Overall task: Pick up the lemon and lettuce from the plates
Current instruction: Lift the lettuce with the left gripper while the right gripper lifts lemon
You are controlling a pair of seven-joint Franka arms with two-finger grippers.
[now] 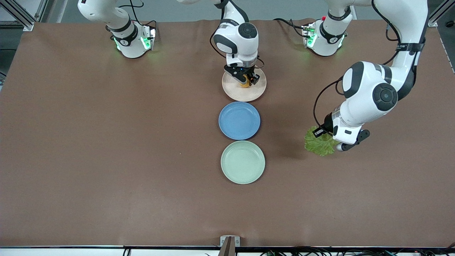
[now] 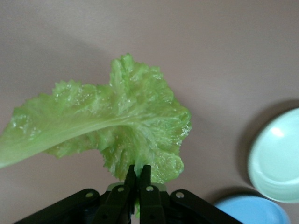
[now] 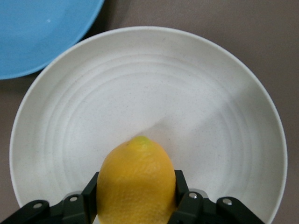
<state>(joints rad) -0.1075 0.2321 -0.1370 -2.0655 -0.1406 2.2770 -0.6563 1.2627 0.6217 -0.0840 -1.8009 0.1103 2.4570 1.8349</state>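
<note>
My right gripper (image 1: 245, 81) is shut on the orange-yellow lemon (image 1: 245, 84) over the beige-cream plate (image 1: 231, 89). In the right wrist view the lemon (image 3: 136, 182) sits between the black fingers (image 3: 89, 192) above that plate (image 3: 196, 93). My left gripper (image 1: 324, 137) is shut on the crinkled green lettuce leaf (image 1: 318, 144) and holds it over the bare table, toward the left arm's end from the plates. In the left wrist view the leaf (image 2: 117, 123) hangs from the closed gripper (image 2: 138, 173). The pale mint green plate (image 1: 242, 162) lies empty, nearest the front camera.
A blue plate (image 1: 239, 120) lies empty between the beige and the mint plates. The three plates form a line down the middle of the brown table. The mint plate (image 2: 275, 158) and the blue plate (image 2: 252, 211) also show in the left wrist view.
</note>
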